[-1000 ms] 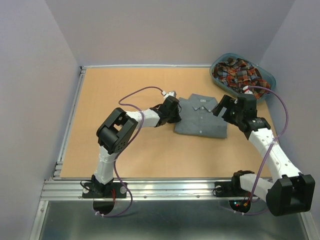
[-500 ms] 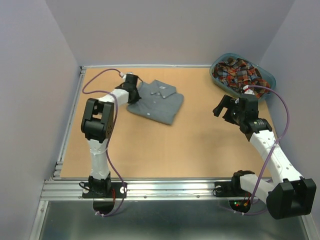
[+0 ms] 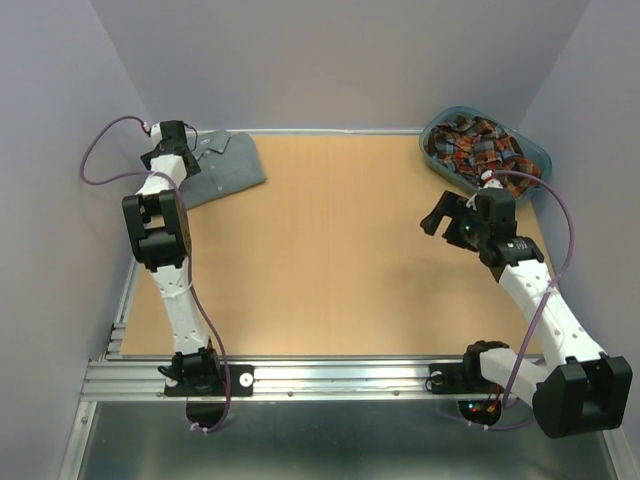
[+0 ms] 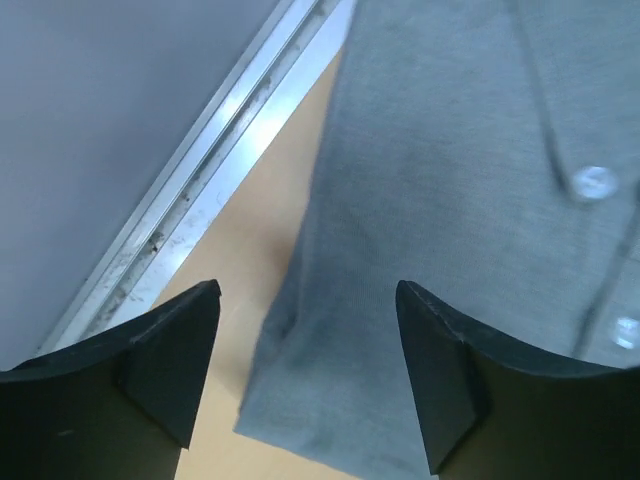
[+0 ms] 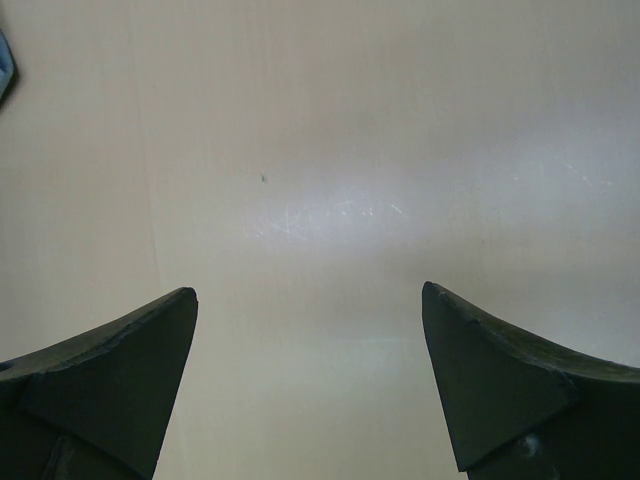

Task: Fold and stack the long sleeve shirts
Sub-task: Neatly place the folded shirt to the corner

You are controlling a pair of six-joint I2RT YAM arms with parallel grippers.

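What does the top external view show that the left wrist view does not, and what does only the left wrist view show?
Only the top external view: the plaid shirt lying in the teal basket at the far right corner, the right tool over the table, and the place of the grey shirt, which is the far left corner. Only the left wrist view: a close look at two pale buttons on the shirt front. Both: the grey shirt, the left tool open over its edge, and the wooden tabletop.

One grey shirt (image 3: pixel 225 170), one plaid shirt (image 3: pixel 475 145), one teal basket (image 3: pixel 546 158)
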